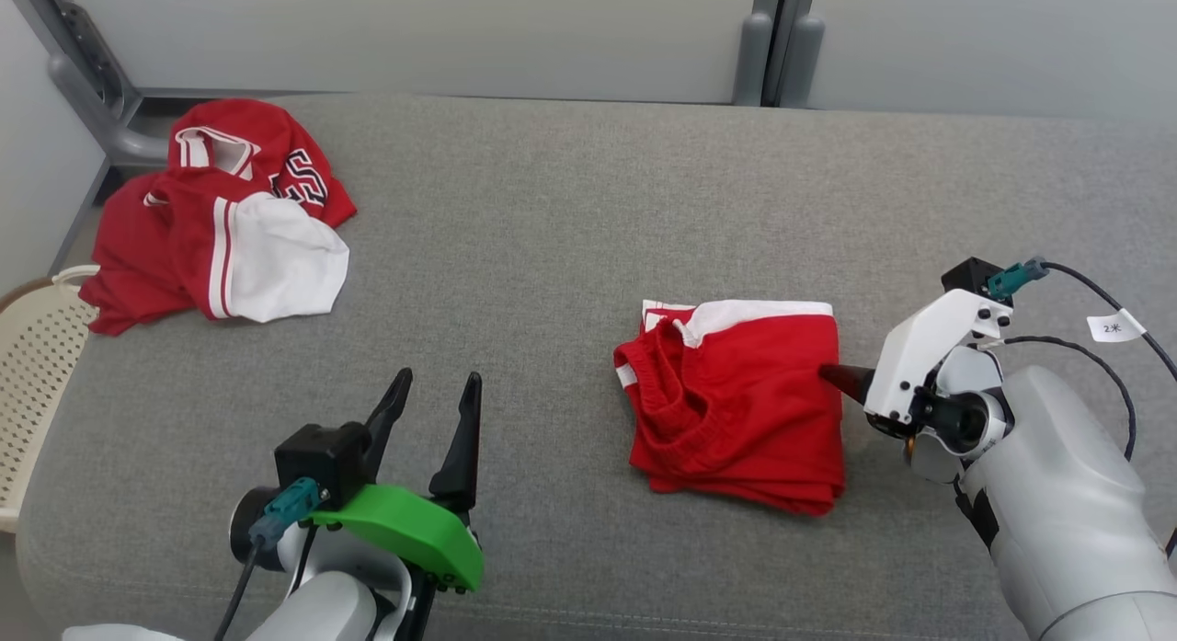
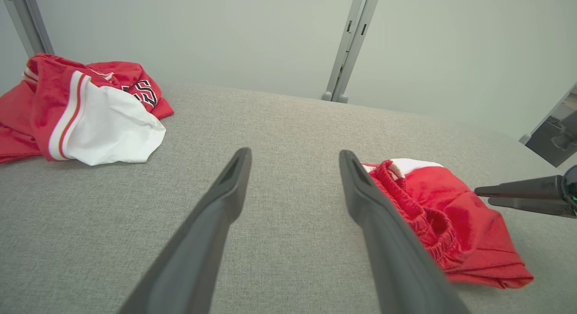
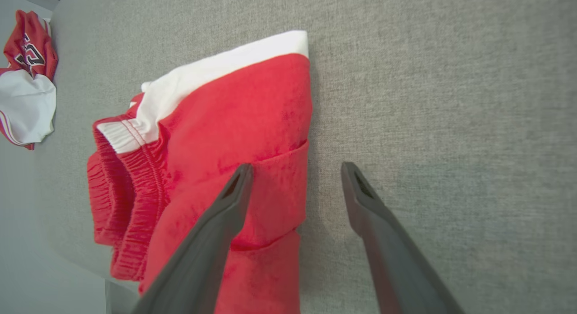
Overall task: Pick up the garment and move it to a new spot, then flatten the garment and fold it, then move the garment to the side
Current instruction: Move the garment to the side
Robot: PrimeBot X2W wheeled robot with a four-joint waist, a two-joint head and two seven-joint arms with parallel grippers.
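The folded shorts [image 1: 745, 393], right of centre on the desk [image 1: 552, 209], look light, limp and apt to unfold, so pinch all layers at their 3 o'clock edge, where the right claw [image 3: 295, 170] gapes empty; the left claw [image 1: 439, 379], at 8 o'clock, is likewise wide and empty.
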